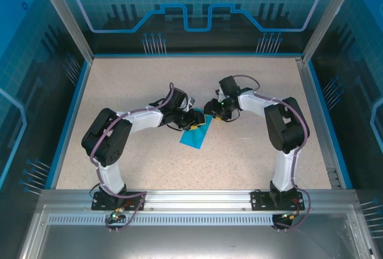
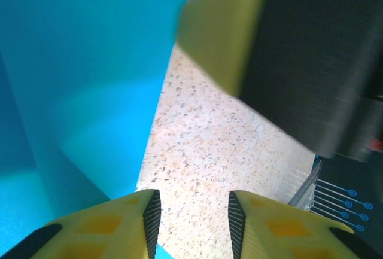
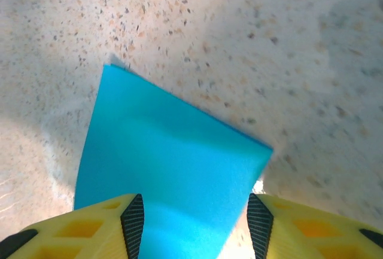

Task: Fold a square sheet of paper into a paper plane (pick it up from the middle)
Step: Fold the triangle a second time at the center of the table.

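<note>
Both jaws released, we judge: right jaws straddle sheet (image 3: 167,163) edge, left jaws beside its raised flap, likely pinning and lifting for fold on tabletop (image 1: 251,91).

The paper (image 1: 196,136) lies on the table (image 1: 143,166), its far end between left hand (image 1: 191,119) and right hand (image 1: 211,111).

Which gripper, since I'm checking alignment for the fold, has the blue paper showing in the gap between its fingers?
The right gripper: the blue paper spans its finger gap. The left gripper shows bare table there, the paper beside one finger.
</note>
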You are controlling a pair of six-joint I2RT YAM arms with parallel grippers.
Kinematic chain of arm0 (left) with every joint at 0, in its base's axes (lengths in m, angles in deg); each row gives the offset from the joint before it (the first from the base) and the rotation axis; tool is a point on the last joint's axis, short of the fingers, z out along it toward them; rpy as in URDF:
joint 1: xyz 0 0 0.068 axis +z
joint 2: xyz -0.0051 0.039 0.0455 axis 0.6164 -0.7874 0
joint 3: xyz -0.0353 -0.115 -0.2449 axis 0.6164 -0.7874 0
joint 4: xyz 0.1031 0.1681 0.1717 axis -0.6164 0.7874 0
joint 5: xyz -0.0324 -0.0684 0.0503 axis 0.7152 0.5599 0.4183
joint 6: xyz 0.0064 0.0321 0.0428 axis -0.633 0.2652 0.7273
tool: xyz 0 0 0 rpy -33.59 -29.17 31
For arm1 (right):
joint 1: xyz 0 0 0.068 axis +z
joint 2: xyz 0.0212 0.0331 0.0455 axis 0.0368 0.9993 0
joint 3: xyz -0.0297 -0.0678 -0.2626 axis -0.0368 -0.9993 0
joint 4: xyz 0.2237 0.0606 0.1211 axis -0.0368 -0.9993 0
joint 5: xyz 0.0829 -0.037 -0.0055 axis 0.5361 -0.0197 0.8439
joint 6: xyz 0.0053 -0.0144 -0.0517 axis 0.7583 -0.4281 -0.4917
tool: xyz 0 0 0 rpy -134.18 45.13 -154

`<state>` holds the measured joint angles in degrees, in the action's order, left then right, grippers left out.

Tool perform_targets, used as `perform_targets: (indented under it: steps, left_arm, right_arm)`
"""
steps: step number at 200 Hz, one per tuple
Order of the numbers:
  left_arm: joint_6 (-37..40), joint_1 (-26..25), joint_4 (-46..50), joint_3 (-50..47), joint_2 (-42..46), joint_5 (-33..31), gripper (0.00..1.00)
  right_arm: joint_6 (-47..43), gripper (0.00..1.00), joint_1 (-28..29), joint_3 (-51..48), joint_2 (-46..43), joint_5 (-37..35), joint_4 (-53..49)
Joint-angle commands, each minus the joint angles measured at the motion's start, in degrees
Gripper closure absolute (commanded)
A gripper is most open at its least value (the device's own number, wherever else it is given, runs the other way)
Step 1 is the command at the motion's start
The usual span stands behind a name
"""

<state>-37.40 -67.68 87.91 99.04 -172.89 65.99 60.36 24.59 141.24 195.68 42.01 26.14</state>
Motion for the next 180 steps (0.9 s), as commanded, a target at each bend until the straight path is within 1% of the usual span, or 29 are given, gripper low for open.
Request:
perform_targets:
  steps: [1,28,49,62,78,96,131,180]
  left_arm:
    - [-0.12,-0.34,-1.05,-1.45,-1.82,-1.46,0.66]
    - [-0.95,-0.34,-2.23,-1.86,-2.48,-1.51,0.69]
    - [-1.35,-0.34,-2.14,-1.92,-2.30,-2.49,0.71]
    - [-1.70,-0.30,-1.98,-1.93,-2.28,-3.04,0.73]
    - [-2.12,-0.28,-1.88,-2.02,-2.22,-3.96,0.75]
    - [-2.31,-0.26,-1.44,-2.19,-2.05,-4.95,0.78]
    - [-2.80,-0.07,-1.21,-2.11,-2.29,-5.77,0.81]
    - [-3.33,0.14,-1.20,-1.93,-2.30,-5.99,0.85]
  right_arm:
    - [0.43,0.48,-1.25,-3.94,-6.04,3.24,2.38]
    - [-2.07,0.50,-1.44,-9.19,-9.80,4.56,3.20]
    - [-3.67,0.52,-0.80,-12.46,-11.18,8.78,4.55]
    - [-4.28,0.53,0.50,-14.06,-11.99,11.20,5.61]
    - [-4.55,0.55,2.42,-15.29,-12.72,12.52,6.37]
    - [-4.01,0.57,4.40,-16.22,-12.96,13.13,7.66]
    - [-2.47,0.64,6.76,-17.10,-11.25,13.00,10.20]
    - [-0.65,0.67,7.65,-17.97,-9.66,12.29,12.66]
